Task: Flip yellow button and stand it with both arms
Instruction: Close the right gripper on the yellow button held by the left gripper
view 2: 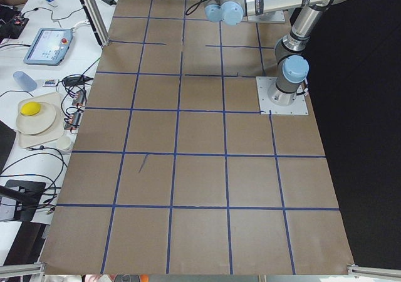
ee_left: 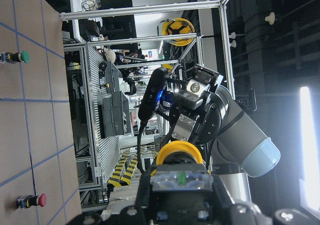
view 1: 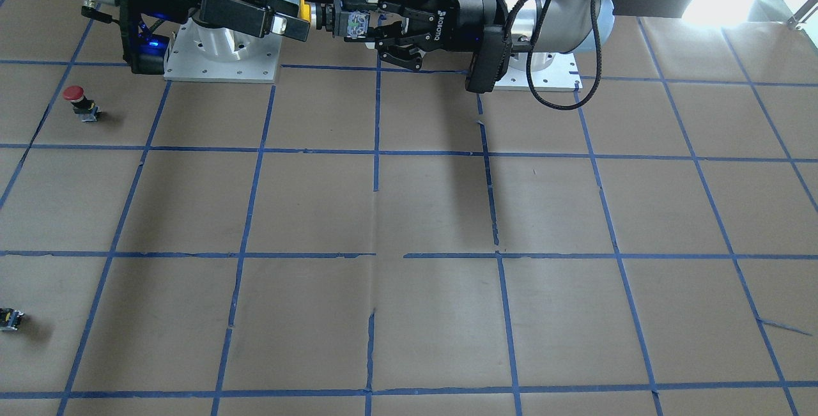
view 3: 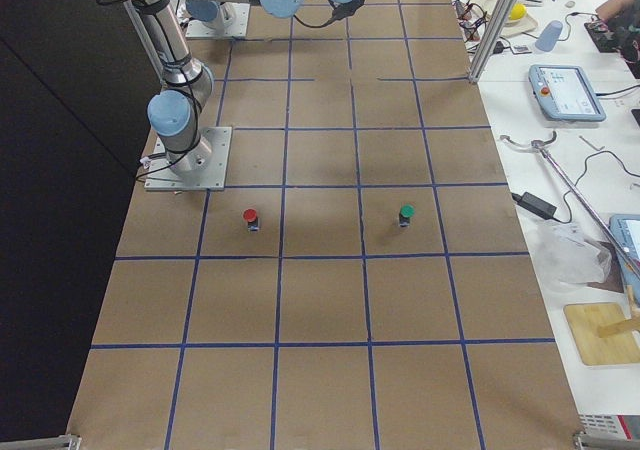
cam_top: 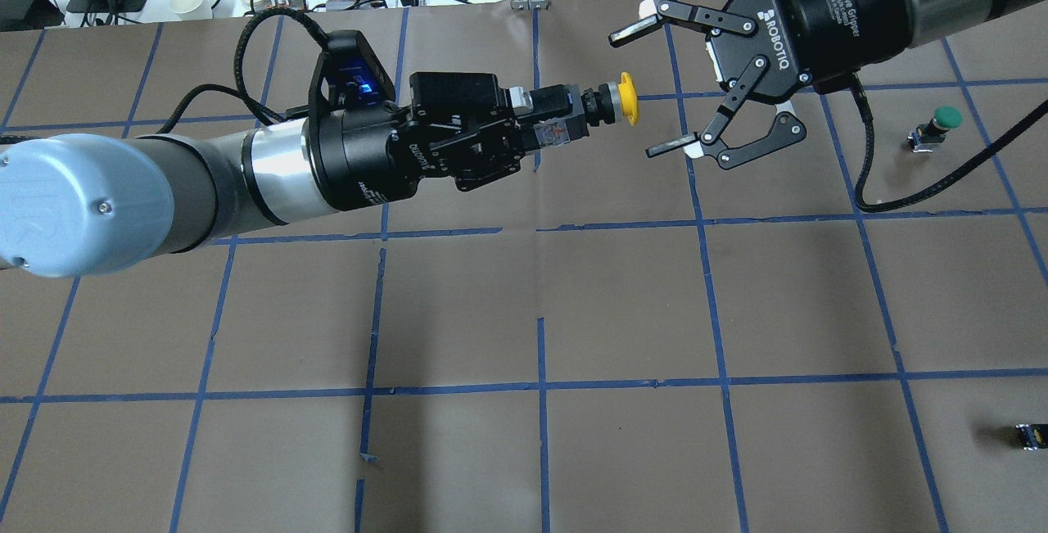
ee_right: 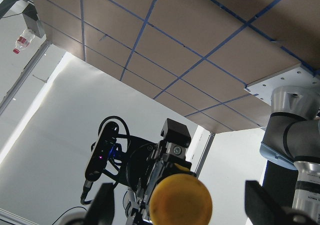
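The left gripper (cam_top: 550, 125) is clamped on the yellow button (cam_top: 596, 106), held level above the table (cam_top: 622, 287). The right gripper (cam_top: 631, 96) is spread wide around its cap, not touching.

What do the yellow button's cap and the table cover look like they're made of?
Cap of the yellow button: likely moulded plastic, smooth and evenly coloured. The table cover: looks like brown kraft paper or thin card, matte, with seams and creases. Its grid lines look like blue tape.
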Robot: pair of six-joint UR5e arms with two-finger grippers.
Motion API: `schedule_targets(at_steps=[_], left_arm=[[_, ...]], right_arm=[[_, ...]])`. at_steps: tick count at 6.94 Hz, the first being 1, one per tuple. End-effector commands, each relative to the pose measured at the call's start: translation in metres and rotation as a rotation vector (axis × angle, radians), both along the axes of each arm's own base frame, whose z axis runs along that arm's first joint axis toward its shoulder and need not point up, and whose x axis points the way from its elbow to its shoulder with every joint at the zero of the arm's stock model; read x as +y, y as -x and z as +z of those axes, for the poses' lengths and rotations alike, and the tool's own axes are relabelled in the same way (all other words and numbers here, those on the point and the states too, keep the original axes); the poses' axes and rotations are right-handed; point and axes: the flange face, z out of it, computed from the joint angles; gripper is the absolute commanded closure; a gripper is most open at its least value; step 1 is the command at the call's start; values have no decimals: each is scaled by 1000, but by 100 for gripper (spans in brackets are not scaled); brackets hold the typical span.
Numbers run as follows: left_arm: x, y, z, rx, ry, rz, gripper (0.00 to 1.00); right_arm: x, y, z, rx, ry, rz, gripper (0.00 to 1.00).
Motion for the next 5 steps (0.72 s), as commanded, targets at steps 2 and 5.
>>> schedule_targets(at_steps=[2, 5], left_arm=[[0, 1, 1, 2, 3, 0, 84], [0, 1, 0, 3, 1, 1, 84]], right_arm=[[9, -18, 4, -1, 15, 35, 27], [8, -17, 5, 11, 36, 45, 82]])
